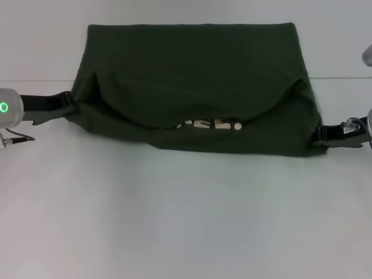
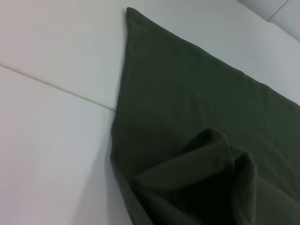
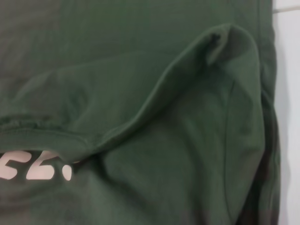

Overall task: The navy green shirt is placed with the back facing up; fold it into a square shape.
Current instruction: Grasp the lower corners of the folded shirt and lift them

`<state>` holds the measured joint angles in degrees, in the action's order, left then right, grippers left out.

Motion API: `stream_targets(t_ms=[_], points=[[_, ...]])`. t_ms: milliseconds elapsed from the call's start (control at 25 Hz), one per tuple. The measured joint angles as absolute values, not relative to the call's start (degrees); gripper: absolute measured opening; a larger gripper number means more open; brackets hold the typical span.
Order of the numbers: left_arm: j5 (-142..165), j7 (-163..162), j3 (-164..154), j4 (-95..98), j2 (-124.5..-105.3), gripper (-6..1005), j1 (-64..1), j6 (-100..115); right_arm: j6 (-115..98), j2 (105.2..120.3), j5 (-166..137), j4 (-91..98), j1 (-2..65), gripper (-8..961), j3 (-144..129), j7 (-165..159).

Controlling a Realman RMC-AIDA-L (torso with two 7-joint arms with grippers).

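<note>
We are seeing the left gripper touching the navy green shirt at its left edge; grip unclear. Shirt lying partly folded on white table, pale lettering peeking out, unreadable. Right gripper touching its right edge; grip unclear.

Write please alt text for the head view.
A dark green shirt lies partly folded on a white table, pale lettering peeking under the fold. The left hand and right hand sit at its side edges.

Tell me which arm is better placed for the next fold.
Neither clearly: the left claw sits at the navy green shirt's left edge, the right claw at its right. A two-handed fold looks likeliest.
</note>
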<state>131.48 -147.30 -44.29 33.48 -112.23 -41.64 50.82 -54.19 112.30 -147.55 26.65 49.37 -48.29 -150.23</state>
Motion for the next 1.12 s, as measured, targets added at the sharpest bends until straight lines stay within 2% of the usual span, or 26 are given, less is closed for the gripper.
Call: stream_targets(t_ms=[120, 360, 520, 600, 680, 1120], points=[[131.48, -147.32, -44.29, 33.68, -112.41, 0, -41.51, 50.86, -54.37, 112.24, -147.5, 26.73, 49.29, 177, -47.88, -150.23], [131.77, -147.26, -44.29, 34.49, -112.29, -1, -41.46, 52.5, -57.5, 112.14, -146.71, 30.35, 48.1, 36, -47.1, -150.49], [132.08, -147.66, -44.31, 35.73, -110.1, -1, -41.21, 59.7, -61.61, 112.1, -146.07, 34.73, 46.58, 38, -46.59, -150.49], [132.1, -148.23, -44.3, 36.24, -108.58, -1, -40.96, 64.38, -64.72, 111.72, -145.93, 37.31, 45.44, 39, -46.47, -150.58], [132.13, -148.56, -44.21, 37.48, -107.93, -1, -40.33, 67.74, -66.95, 111.34, -145.91, 38.56, 44.63, 40, -46.09, -150.52], [135.02, -149.85, -43.77, 40.98, -108.17, 0, -38.32, 70.73, -69.16, 110.73, -145.86, 39.51, 43.08, 46, -45.27, -150.22]])
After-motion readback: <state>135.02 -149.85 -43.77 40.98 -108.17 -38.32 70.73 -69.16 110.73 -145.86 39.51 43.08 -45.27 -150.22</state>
